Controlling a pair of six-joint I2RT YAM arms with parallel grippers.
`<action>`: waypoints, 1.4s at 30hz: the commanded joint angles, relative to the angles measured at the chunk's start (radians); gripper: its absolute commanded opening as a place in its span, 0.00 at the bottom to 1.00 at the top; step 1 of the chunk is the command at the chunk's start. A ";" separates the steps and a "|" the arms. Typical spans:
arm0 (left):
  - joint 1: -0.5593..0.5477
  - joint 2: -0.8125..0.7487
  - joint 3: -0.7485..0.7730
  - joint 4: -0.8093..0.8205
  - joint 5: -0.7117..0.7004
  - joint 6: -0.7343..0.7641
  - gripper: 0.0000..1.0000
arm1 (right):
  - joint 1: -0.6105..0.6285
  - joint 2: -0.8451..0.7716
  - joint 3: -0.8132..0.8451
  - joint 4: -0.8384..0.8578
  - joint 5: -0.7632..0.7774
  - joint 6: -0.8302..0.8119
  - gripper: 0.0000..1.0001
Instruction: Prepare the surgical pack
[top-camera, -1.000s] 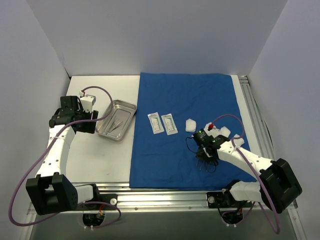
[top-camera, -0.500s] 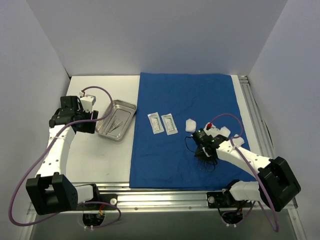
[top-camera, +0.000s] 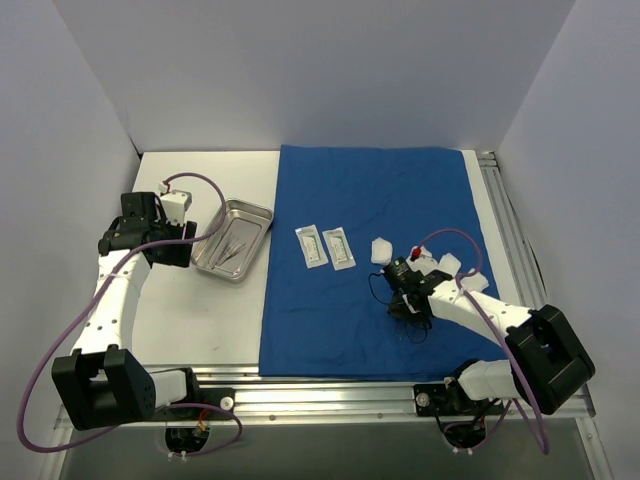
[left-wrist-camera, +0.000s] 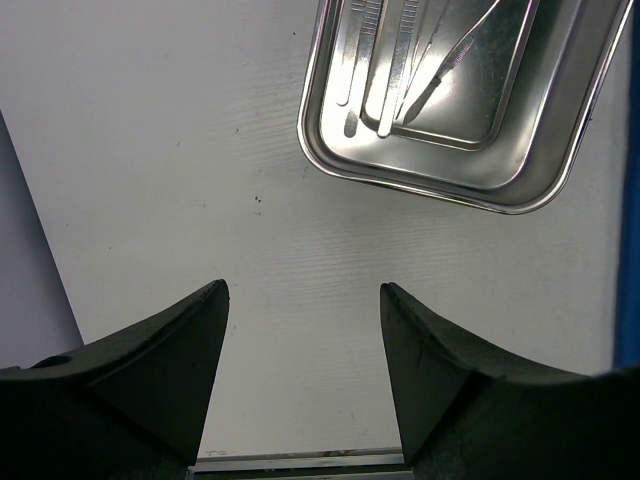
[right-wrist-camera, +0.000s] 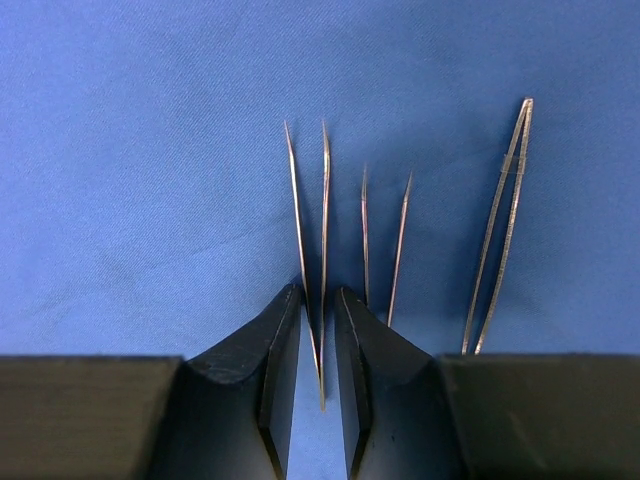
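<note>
Seemingly early: nothing is bundled yet. Over the table, the left pincer hangs spread near the steel tray, which holds instruments. The drape lies flat under two sachets and gauze. The right pincer is closing around tweezers, which lie lengthwise with tips pointing away. More tweezers lie parallel alongside.

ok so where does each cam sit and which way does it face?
Top external: above and behind the bases, looks down at the table; left arm and right arm both show.
Left wrist: on left arm, looks down at table and tray; left claw, open, at bottom.
Right wrist: on right arm, looks down at drape; right claw slightly open around one pair of tweezers.
Shared: tray in top and left wrist; drape in top and right wrist.
</note>
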 joint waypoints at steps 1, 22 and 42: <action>0.006 -0.007 0.000 0.010 0.023 0.011 0.71 | -0.010 -0.009 -0.018 -0.028 0.009 -0.005 0.17; 0.008 0.001 0.009 0.008 0.012 0.005 0.71 | 0.197 0.085 0.514 -0.107 0.124 -0.006 0.00; 0.009 -0.020 -0.014 0.022 -0.046 -0.007 0.71 | 0.402 1.011 1.369 0.357 0.021 0.159 0.00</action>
